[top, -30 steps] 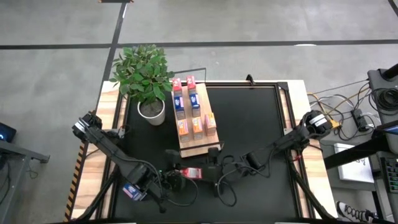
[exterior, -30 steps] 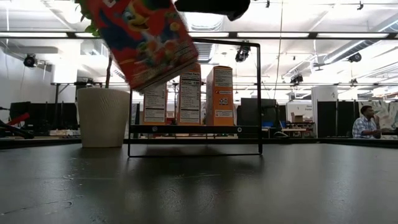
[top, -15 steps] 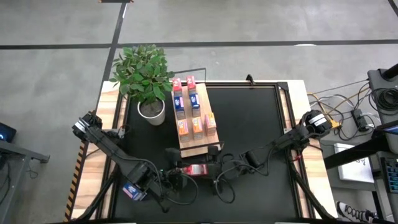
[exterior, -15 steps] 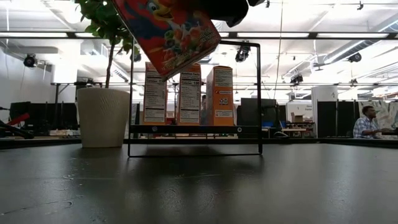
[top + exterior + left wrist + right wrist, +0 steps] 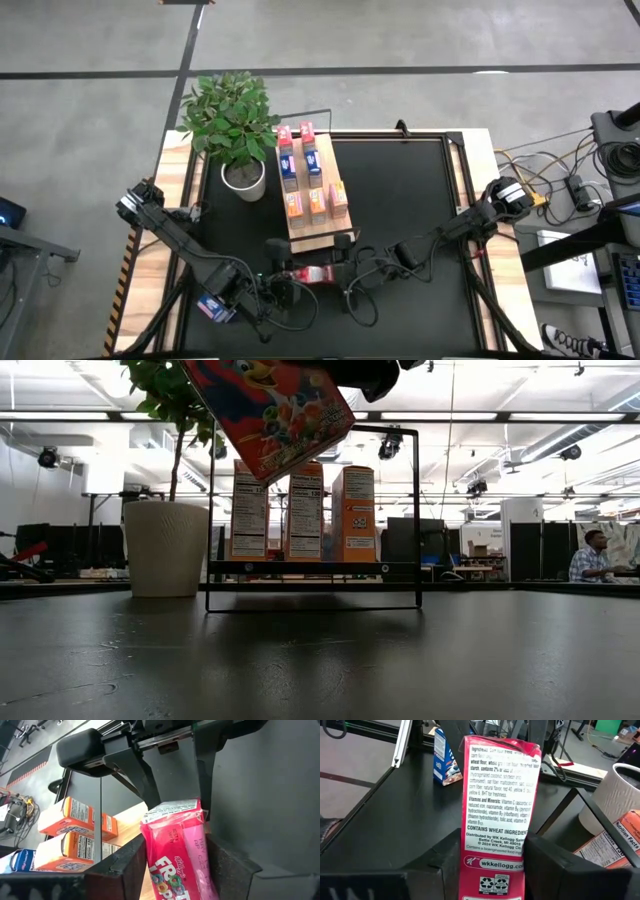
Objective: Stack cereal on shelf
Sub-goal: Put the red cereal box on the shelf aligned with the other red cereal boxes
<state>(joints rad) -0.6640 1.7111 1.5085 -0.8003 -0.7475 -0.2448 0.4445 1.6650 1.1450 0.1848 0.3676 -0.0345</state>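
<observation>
A pink-red cereal box point(image 5: 312, 272) hangs above the black table near its front edge, between my two grippers. My left gripper point(image 5: 290, 278) is shut on the end toward the table's left, my right gripper point(image 5: 336, 267) on the opposite end. In the low view the box point(image 5: 270, 410) is tilted, high above the tabletop. Behind it the light-wood shelf point(image 5: 318, 228) carries several cereal boxes point(image 5: 300, 170) standing on their bases. A blue cereal box point(image 5: 445, 757) stands upright on the table by my left arm. My left gripper pinches the pink-red box's end nearest that arm point(image 5: 151, 857) between its two fingers, one on each side. The box reaches away from the fingers, lifted clear and tilted. My right gripper pinches the opposite end by its two edges point(image 5: 468, 862). Its fingers come nearly level from the table's right, with the printed side panel facing its camera.
A potted plant in a white pot point(image 5: 240, 135) stands left of the shelf. The shelf's black wire frame point(image 5: 415, 510) rises behind the held box. Loose cables point(image 5: 372, 298) lie near the front edge. A person point(image 5: 590, 555) sits far off in the room.
The pink-red box has shifted a little toward the table's right and turned in the low view, staying lifted clear of the table. Most of this happened in the first half second; since then it has kept nearly still.
</observation>
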